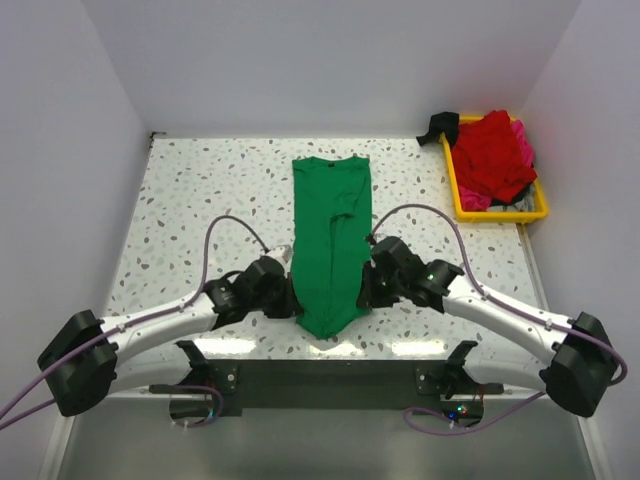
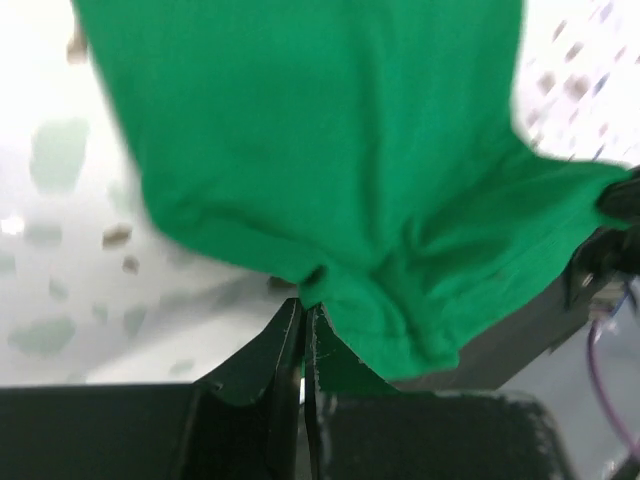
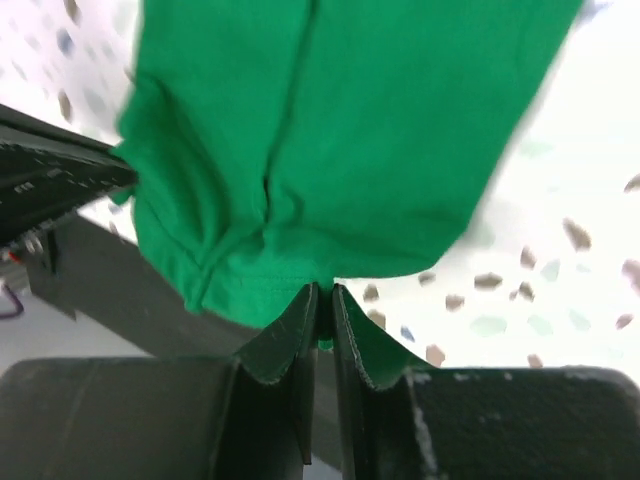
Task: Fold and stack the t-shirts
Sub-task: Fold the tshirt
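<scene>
Status: I'm on the green shirt (image 1: 330, 235), mid-fold. It lies in the middle of the table (image 1: 190, 190) as a long narrow strip, sides tucked in, collar at the far end, hem at the near edge between the two arms.

Left gripper (image 2: 303, 312) is pressed together on the hem's left corner, with cloth bunched right at the fingertips. Right gripper (image 3: 325, 295) is doing the same on the right corner, fingers closed with a sliver of green caught between them. Top view shows both wrists low, one on either side of the hem. (Wrist views are blurred, so I can't say how deep each bite is.)

My read: the lengthwise folds are done and the crosswise fold is the step in hand. The next move calls for lifting both corners together, level, carrying the hem away from me over the strip toward the collar, then laying it down with the edges lined up. The arms need to travel in step, or the strip skews or a tucked side flops out. The hem bulges a bit, so I expect some smoothing afterwards.

The rest looks untouched: red shirt (image 1: 492, 150) and pink shirt (image 1: 522, 140) sit heaped in the yellow tray (image 1: 500, 216) at the far right corner, well apart from the grippers. No stack started.
</scene>
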{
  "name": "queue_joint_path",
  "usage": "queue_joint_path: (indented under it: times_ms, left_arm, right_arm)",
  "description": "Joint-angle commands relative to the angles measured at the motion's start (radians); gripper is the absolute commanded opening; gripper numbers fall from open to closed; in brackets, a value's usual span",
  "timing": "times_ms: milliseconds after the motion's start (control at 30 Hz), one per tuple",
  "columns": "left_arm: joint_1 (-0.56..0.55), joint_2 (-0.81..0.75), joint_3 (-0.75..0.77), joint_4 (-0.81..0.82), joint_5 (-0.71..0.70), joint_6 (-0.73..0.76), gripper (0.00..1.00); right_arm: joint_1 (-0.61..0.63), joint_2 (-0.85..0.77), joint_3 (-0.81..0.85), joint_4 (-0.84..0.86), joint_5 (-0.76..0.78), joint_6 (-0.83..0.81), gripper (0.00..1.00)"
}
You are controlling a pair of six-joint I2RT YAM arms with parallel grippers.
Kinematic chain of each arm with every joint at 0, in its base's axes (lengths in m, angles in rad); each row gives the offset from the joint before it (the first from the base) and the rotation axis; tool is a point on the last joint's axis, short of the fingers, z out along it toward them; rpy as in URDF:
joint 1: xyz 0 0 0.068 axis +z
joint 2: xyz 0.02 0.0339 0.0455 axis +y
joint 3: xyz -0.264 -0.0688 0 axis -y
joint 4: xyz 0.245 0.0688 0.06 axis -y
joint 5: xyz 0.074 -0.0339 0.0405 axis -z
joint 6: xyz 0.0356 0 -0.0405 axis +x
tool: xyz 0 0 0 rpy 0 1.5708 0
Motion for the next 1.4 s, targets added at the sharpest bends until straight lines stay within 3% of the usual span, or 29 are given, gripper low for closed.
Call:
queue_joint_path:
  times_ms: [0, 233, 333, 700, 1367]
  left_arm:
    - [0.031, 0.058, 0.121, 0.078, -0.106, 0.067, 0.0]
    - [0.124, 0.257, 0.269, 0.136, -0.145, 0.028, 0.0]
    - [0.179, 0.336, 0.313, 0.225, -0.102, 0.005, 0.0]
    - [0.311, 0.553, 0.513, 0.268, -0.127, 0.012, 0.0]
    - [0.421, 0.698, 0.651, 0.259, -0.088, 0.046, 0.0]
  right_arm:
    - [-0.01, 0.072, 0.142, 0.004, 0.15, -0.089, 0.14]
    - [-0.174, 0.276, 0.28, 0.106, 0.149, -0.129, 0.11]
    - [-0.212, 0.356, 0.337, 0.14, 0.164, -0.144, 0.11]
    - [-0.358, 0.615, 0.489, 0.226, 0.121, -0.155, 0.08]
    - [-0.478, 0.761, 0.655, 0.231, 0.038, -0.157, 0.08]
